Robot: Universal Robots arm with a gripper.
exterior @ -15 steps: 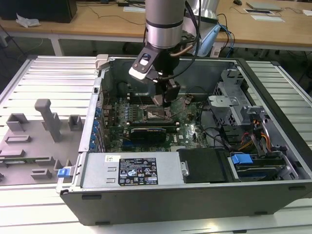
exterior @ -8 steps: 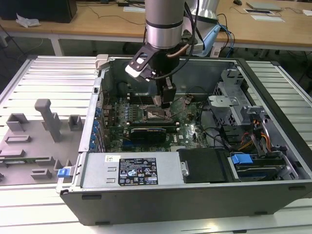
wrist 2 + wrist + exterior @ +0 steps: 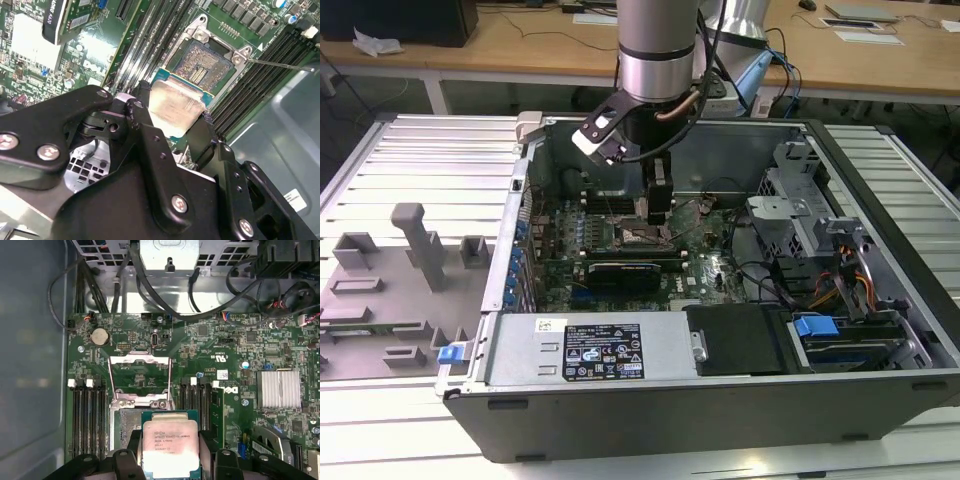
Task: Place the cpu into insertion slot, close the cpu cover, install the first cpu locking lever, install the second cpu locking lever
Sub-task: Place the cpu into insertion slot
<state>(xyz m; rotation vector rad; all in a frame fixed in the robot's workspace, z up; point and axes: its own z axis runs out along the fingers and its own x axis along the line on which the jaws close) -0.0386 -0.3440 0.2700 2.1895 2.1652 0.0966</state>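
Cpu held at the open slot.
The fingers [image 3: 207, 450] clamp the cpu [image 3: 170, 447] by two opposite edges, its silvery top showing between them; it hangs partly over the slot [image 3: 205, 65], whose cover [image 3: 140, 377] stands swung back on the green board [image 3: 225, 347].

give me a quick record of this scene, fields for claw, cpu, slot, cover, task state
claw: shut on the cpu, low over the board
cpu: gripped at two opposite edges, metal top facing the first wrist view
insertion slot: uncovered, contacts exposed, cpu hanging partly over it
cpu cover: open, tipped back from the slot on its hinge
task state: cpu not yet seated, cover not closed
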